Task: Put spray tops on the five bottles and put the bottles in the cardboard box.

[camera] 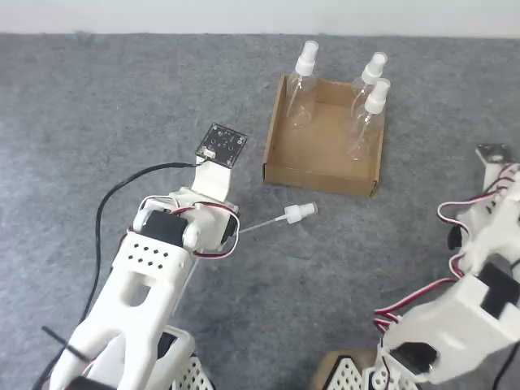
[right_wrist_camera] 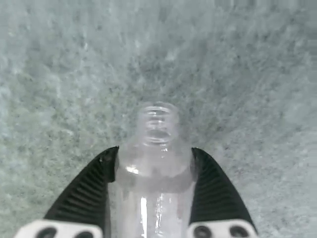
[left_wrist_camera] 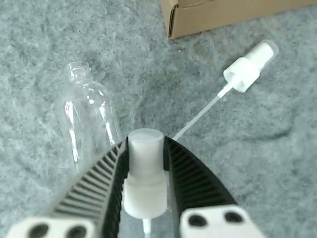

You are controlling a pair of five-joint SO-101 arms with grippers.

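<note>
Standing boxed are three capped bottles (camera: pixel 303 88); left pincer (left_wrist_camera: pixel 144 141) clamps one top (left_wrist_camera: pixel 144 171), right pincer (right_wrist_camera: pixel 153 151) one bottle (right_wrist_camera: pixel 156 178).

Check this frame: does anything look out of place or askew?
Nothing spilled or damaged. A spray top lies loose on the carpet beside the cardboard box, and an uncapped bottle seems to lie on its side nearby.

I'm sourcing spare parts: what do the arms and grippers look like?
The left arm and right arm are white plastic with red, black and white wires; a black cable trails the left. The left gripper and right gripper have black fingers.
</note>
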